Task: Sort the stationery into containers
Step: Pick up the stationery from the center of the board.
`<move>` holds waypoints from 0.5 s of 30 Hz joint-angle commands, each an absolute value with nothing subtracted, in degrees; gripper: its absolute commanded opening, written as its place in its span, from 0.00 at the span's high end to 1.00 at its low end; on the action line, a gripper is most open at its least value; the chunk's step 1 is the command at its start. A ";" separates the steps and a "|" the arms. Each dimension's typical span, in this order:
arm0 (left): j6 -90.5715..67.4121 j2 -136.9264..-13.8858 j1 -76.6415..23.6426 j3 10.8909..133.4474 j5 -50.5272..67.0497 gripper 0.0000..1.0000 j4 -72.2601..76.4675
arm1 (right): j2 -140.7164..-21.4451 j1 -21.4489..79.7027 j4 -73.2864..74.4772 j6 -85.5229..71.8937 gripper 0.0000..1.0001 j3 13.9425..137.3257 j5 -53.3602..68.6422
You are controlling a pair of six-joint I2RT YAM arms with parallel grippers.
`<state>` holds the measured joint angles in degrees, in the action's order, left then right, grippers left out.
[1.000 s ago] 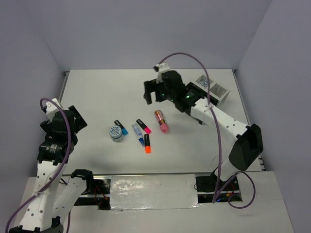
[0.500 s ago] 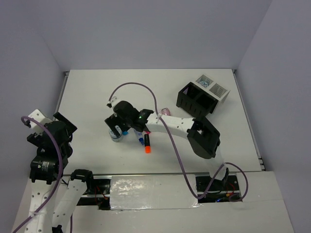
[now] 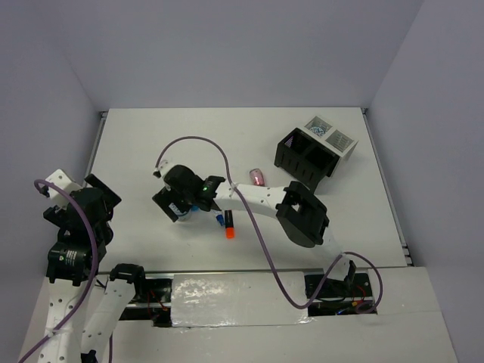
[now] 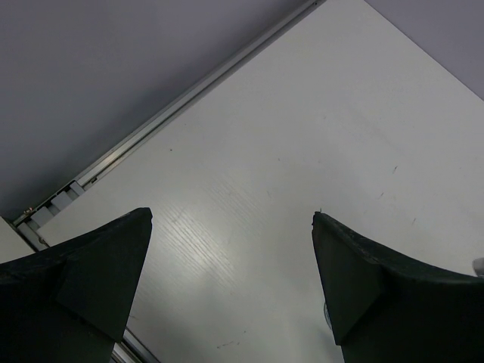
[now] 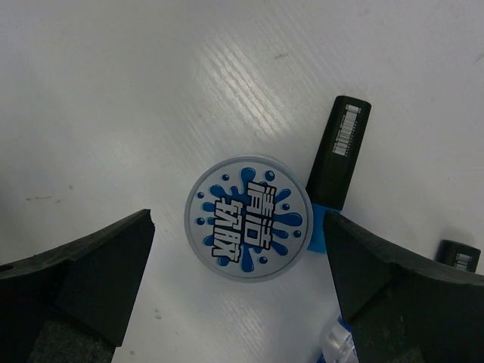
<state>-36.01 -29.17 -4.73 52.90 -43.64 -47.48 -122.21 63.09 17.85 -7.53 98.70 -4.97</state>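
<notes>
1. At the right tool (image 5: 238, 223): spread wide, gripping nothing, poised directly above the blue-white tub (image 5: 246, 219), one finger to each side of it.
2. Under it: tub standing on the table (image 5: 113, 76), printed face up.
3. Against the tub's rim: blue-capped highlighter (image 5: 336, 155), black barrel pointing away.
4. Further out: orange-capped highlighter (image 3: 229, 227) near the arm; pink capsule (image 3: 258, 177) just behind it.
5. Far right: black box (image 3: 304, 157) touching white mesh box (image 3: 333, 138), second tub (image 3: 319, 131) in the latter's left compartment.
6. At the left tool (image 4: 231, 219): likewise wide, holding nothing, above the table's left edge, well apart from the stationery.
</notes>
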 commanded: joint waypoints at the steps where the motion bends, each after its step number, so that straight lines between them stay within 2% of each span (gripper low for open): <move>1: -34.80 -29.53 -4.40 53.88 -43.07 0.01 -45.00 | -124.54 63.46 18.72 -6.68 0.00 101.78 -5.45; 5: -34.63 -29.62 -4.48 53.79 -42.89 0.01 -44.82 | -126.29 63.98 19.25 -6.24 0.01 102.57 -5.97; 8: -34.54 -29.71 -4.39 53.88 -42.63 0.01 -44.65 | -126.56 64.16 18.81 -6.07 0.07 102.39 -6.15; 9: -34.37 -29.79 -4.39 53.79 -42.54 0.01 -44.65 | -126.30 64.16 18.55 -6.06 0.22 102.13 -6.41; 13: -34.01 -29.79 -4.40 53.61 -41.84 0.01 -44.21 | -124.46 64.60 15.48 -5.98 0.42 99.59 -6.94; 15: -33.93 -29.88 -4.40 53.61 -41.75 0.01 -44.12 | -123.31 64.69 14.16 -5.80 0.57 98.62 -6.51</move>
